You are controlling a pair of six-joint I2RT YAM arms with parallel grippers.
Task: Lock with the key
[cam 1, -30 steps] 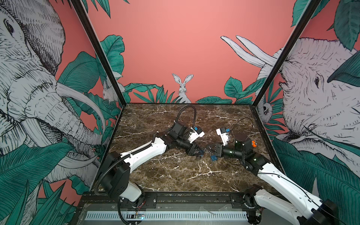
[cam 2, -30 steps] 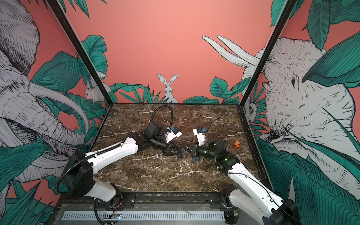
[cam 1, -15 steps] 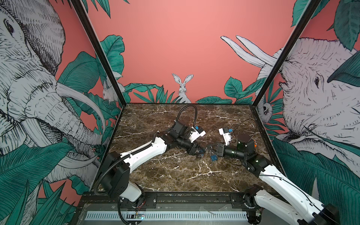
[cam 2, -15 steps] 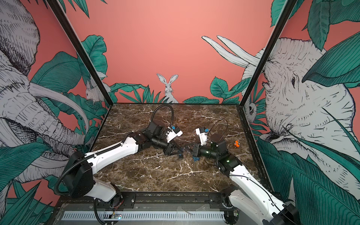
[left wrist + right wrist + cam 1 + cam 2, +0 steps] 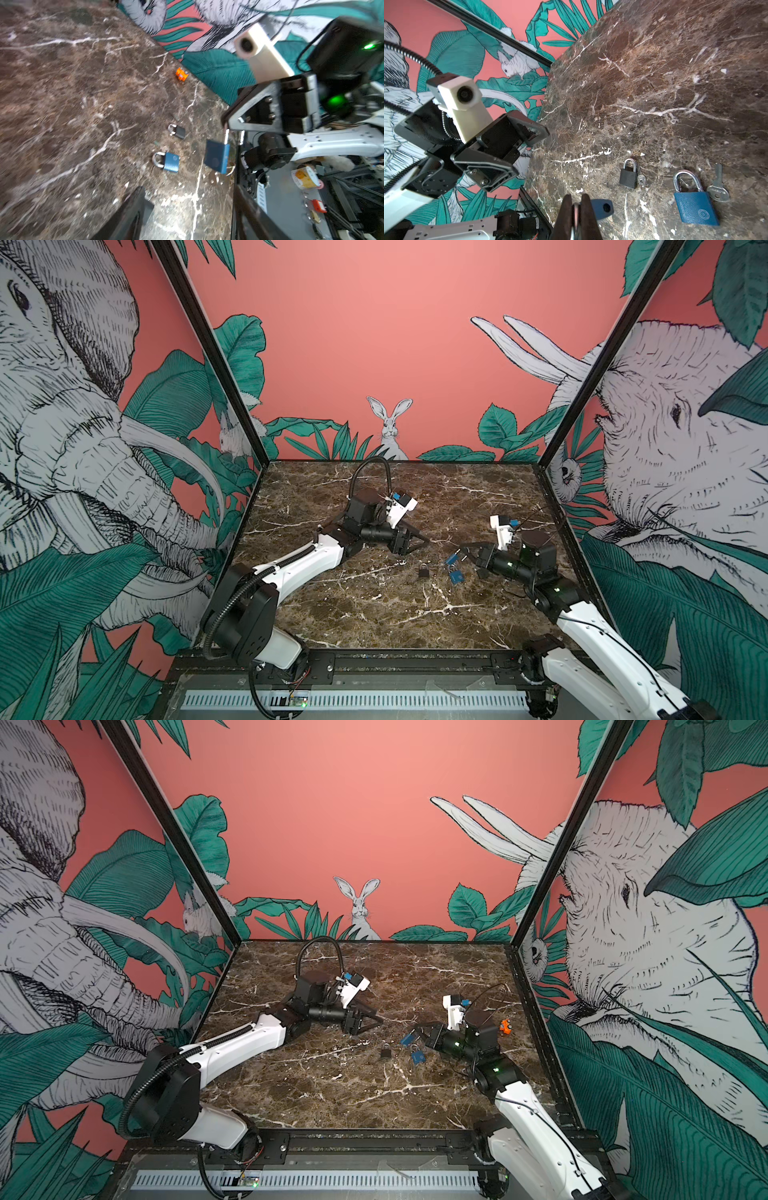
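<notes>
four padlocks, two loose keys, two grippers, one marble table (image 5: 332, 614).

top views — left gripper (image 5: 419, 540) jaws spread wide, nothing between them, well apart from the locks. right gripper (image 5: 460, 552) pressed together on the held blue padlock (image 5: 451, 559), which hangs at its tip. on the marble between the grippers: small black padlock (image 5: 423, 571), table blue padlock (image 5: 456, 577); the blue one nearer the right gripper, the black one nearer the left.

left wrist view — two lying padlocks ahead of the spread fingers (image 5: 128, 214), toward the right arm; keys too small to make out.

right wrist view — silver key (image 5: 717, 187) flat, just beside the table blue padlock, long axis running alongside its shackle, bow at the body's corner. small key (image 5: 641, 179) tucked against the small black padlock.

judgement: right gripper is nearer the silver key but occupied; the empty left gripper must reach across, pinching the key's flat bow.
</notes>
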